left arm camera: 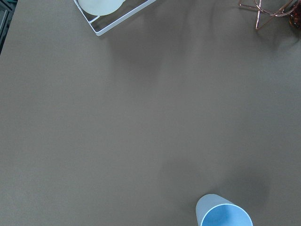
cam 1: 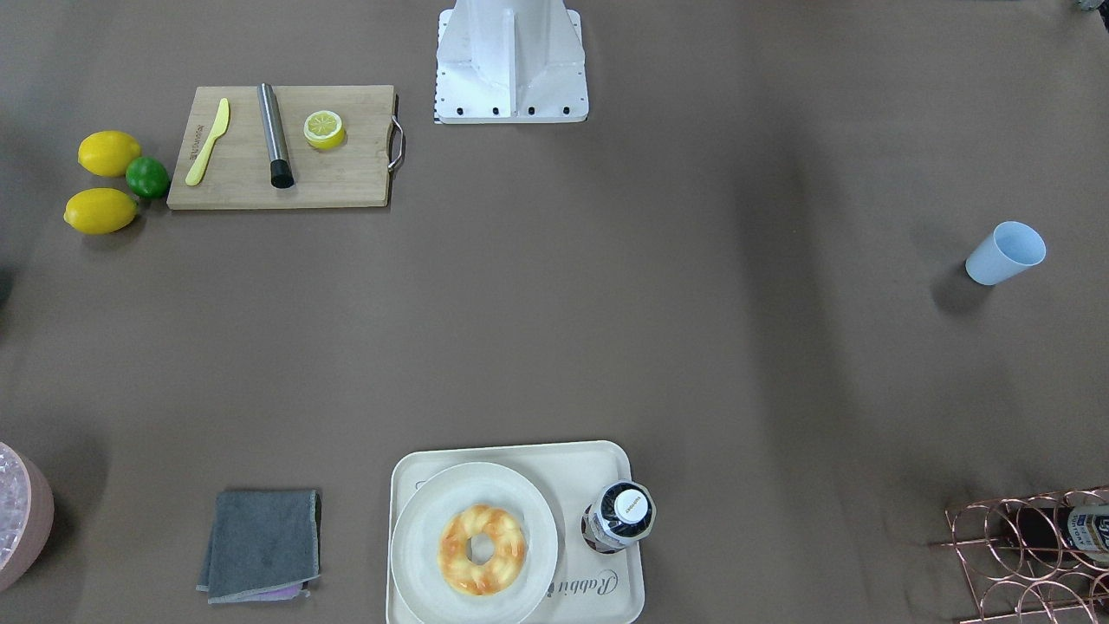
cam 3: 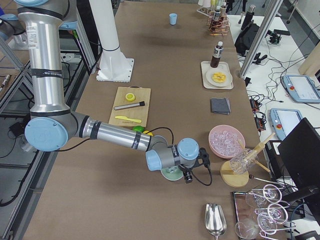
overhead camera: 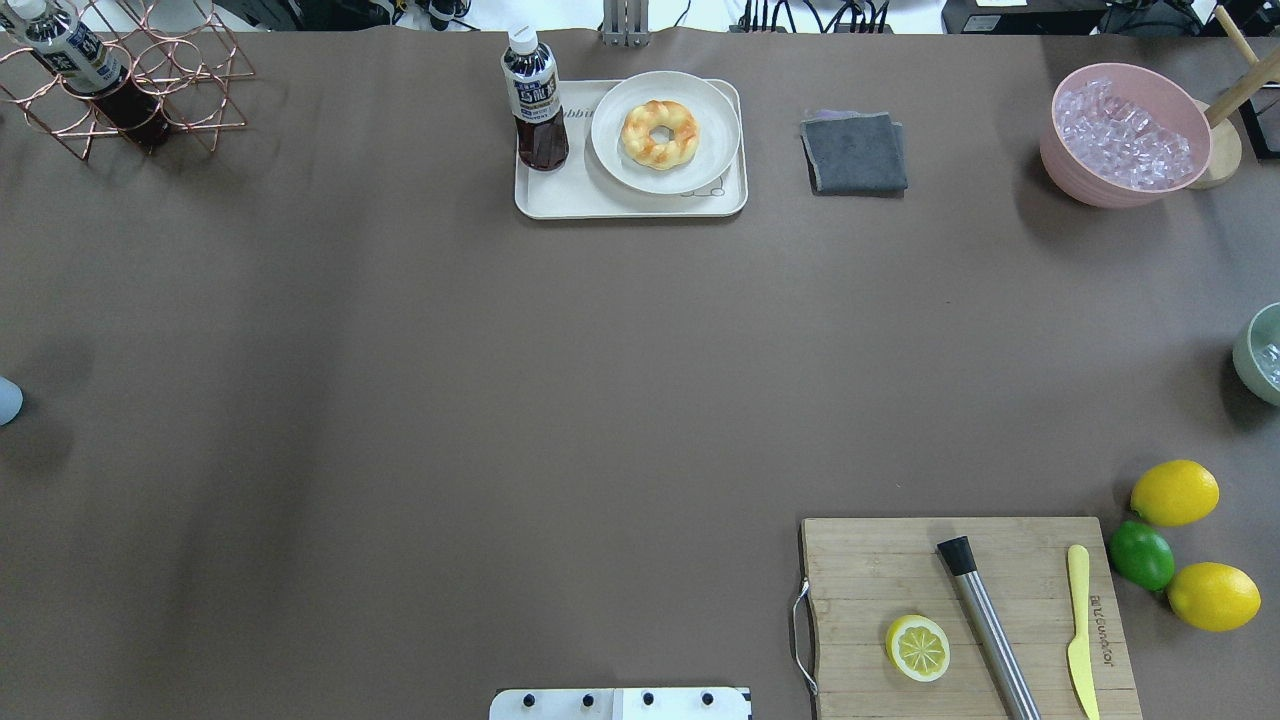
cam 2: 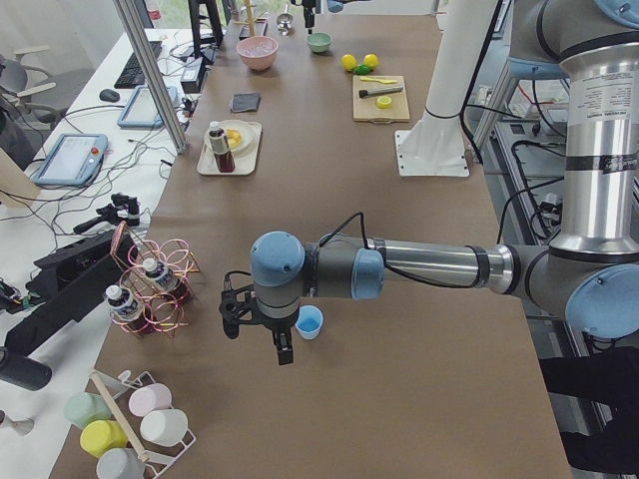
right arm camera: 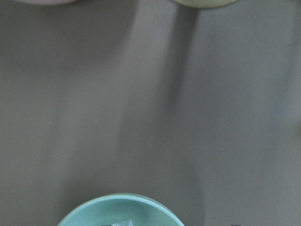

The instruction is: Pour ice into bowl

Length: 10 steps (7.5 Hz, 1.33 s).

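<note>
The pale mint-green bowl stands at the right edge of the overhead view, with a few clear ice cubes in it. It also shows in the right wrist view and the exterior right view. My right gripper hovers just beside and above it; it is open. The light blue cup stands upright and looks empty. My left gripper hangs next to the cup, apart from it; it is wide open.
A pink tub full of ice stands at the far right. A tray holds a doughnut plate and a bottle. A grey cloth, a cutting board, lemons and a copper rack lie around the edges.
</note>
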Available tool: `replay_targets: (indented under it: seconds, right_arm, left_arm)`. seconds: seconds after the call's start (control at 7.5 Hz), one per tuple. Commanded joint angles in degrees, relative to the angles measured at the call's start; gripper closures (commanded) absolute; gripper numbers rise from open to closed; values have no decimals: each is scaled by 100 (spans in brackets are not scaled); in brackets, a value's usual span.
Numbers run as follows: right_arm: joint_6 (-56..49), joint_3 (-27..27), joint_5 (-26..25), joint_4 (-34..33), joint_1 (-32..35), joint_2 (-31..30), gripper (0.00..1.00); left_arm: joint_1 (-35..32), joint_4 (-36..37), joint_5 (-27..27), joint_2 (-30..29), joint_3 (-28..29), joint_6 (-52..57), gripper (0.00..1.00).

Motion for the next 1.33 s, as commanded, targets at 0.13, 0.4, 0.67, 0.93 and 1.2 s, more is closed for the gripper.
replay_targets:
  seconds: [0.13, 0.4, 0.67, 0.93, 1.2]
  right_arm:
    - [59, 1648, -386, -2058, 441, 170, 1]
    - [112, 2449, -484, -2991, 634, 178, 1]
    - [882, 2733, -484, -3074, 662, 257, 1]
    - [1307, 2664, -458, -3057, 662, 284, 1]
    - [1316, 2314, -441, -2970, 653, 101, 1]
  left_arm:
    - [84, 0, 35, -9, 9, 347, 3]
    - [93, -26, 52, 0, -8, 393, 3]
    - [94, 0, 52, 9, 0, 996, 3]
    - [93, 9, 52, 26, -8, 1008, 3]
    - [93, 9, 61, 26, 18, 999, 3]
